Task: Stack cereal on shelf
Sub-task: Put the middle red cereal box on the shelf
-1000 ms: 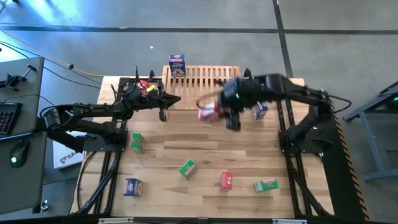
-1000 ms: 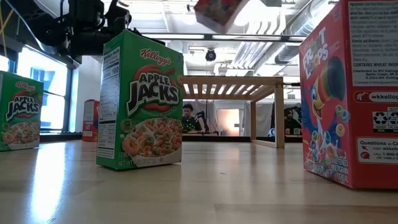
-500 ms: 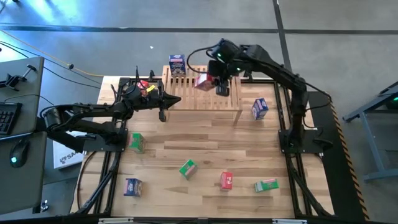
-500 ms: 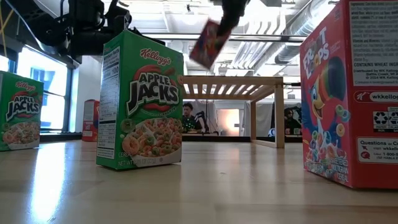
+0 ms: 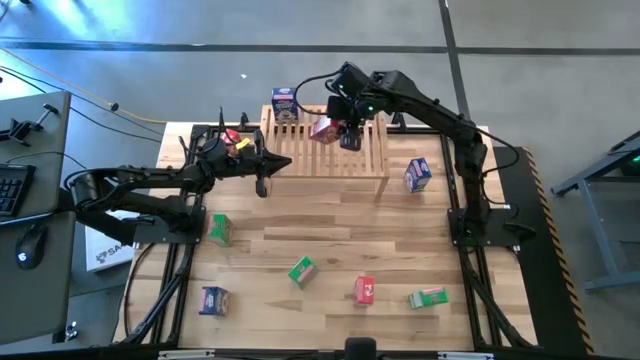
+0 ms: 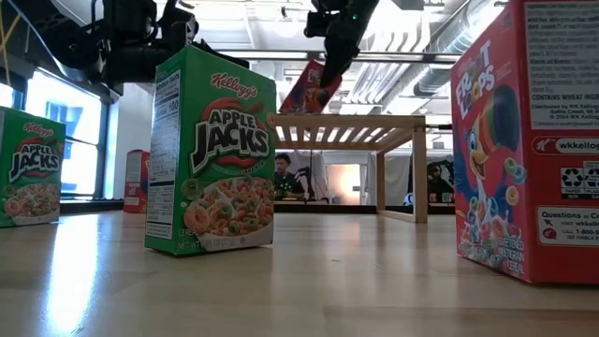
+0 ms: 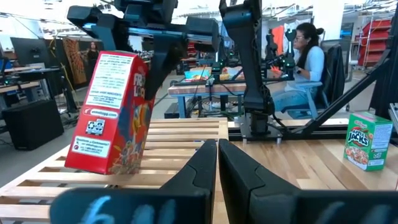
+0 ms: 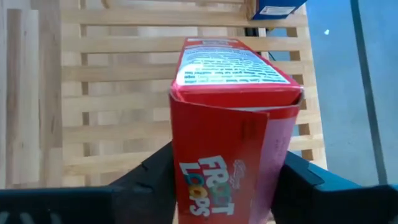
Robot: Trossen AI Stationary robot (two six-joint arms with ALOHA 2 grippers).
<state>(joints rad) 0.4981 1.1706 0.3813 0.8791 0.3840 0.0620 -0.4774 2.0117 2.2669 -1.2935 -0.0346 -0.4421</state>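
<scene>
Red cardboard shows where the work is: a Froot Loops box [image 5: 323, 129] is clamped in the right end effector [image 5: 345, 134] above the slatted top of the shelf [image 5: 370, 160], tilted, with its lower corner at or just over the slats [image 7: 106, 169]. The tilt probably comes from the grip high on the carton, so it would need levelling before it can stand on the slats. In the right wrist view the dark fingers [image 8: 152, 174] press both side panels of the carton, whose top flap seam and white nutrition panel face the camera. A blue box [image 5: 285, 103] already stands upright at the shelf's far left corner, and the red one hangs just beside it, so I judge the row is being built from that end.

The left end effector [image 5: 263, 176] waits over the table [image 5: 330, 225] beside the shelf's left end, its two fingers [image 7: 205, 168] pressed together on nothing, pointing toward the shelf.

Other cereal is scattered on the table: a blue box [image 5: 418, 175] right of the shelf, green ones [image 5: 219, 229] [image 5: 301, 270] [image 5: 427, 298], a red one [image 5: 364, 290], another blue one [image 5: 212, 300]. All are glossy printed cartons, light and easily tipped. A person [image 7: 305, 53] sits at a desk beyond the table.
</scene>
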